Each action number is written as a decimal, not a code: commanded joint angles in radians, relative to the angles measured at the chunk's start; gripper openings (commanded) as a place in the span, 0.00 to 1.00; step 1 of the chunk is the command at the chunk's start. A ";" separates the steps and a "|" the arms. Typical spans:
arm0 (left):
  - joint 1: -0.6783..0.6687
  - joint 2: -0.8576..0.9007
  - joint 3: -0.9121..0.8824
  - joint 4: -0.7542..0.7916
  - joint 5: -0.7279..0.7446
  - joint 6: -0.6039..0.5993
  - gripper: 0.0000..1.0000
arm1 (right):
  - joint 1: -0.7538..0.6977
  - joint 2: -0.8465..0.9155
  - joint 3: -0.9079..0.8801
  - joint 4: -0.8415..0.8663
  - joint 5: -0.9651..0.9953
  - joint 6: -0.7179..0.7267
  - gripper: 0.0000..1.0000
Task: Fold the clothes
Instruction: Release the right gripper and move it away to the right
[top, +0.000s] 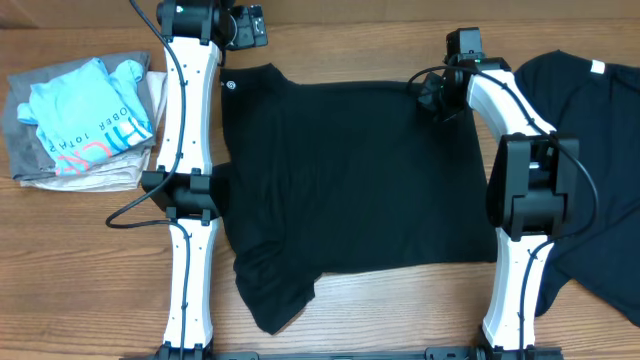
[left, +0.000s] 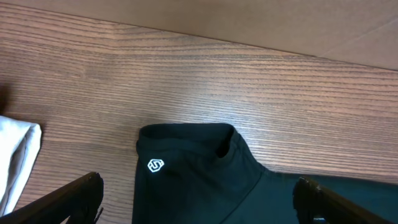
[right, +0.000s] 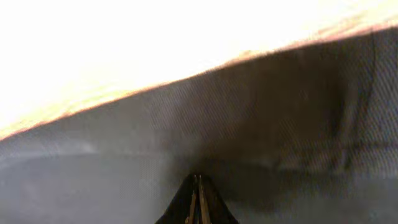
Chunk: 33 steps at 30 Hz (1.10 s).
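A black shirt (top: 350, 180) lies spread flat across the middle of the table, with one sleeve folded at the front left. My left gripper (top: 245, 28) is open and hovers above the shirt's far left corner. In the left wrist view that corner of the shirt (left: 205, 168) carries a small white logo (left: 155, 165), and it lies between my open jaws (left: 199, 208) without touching them. My right gripper (top: 435, 95) is down at the shirt's far right corner. In the right wrist view its fingers (right: 198, 196) are shut, pinching the dark fabric (right: 280, 124).
A pile of folded clothes (top: 80, 120), light blue on top, sits at the far left. A second black garment (top: 590, 150) lies at the right, past the right arm. Bare wood shows along the front edge (top: 400, 310).
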 joint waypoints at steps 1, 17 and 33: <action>0.000 -0.011 -0.003 0.001 0.011 -0.006 0.99 | 0.003 0.018 -0.001 0.029 0.040 0.006 0.04; 0.000 -0.011 -0.003 0.001 0.011 -0.006 1.00 | 0.003 0.048 -0.001 0.230 0.145 0.010 0.04; 0.000 -0.011 -0.003 0.001 0.011 -0.006 1.00 | -0.047 -0.052 0.190 0.185 0.114 0.009 0.65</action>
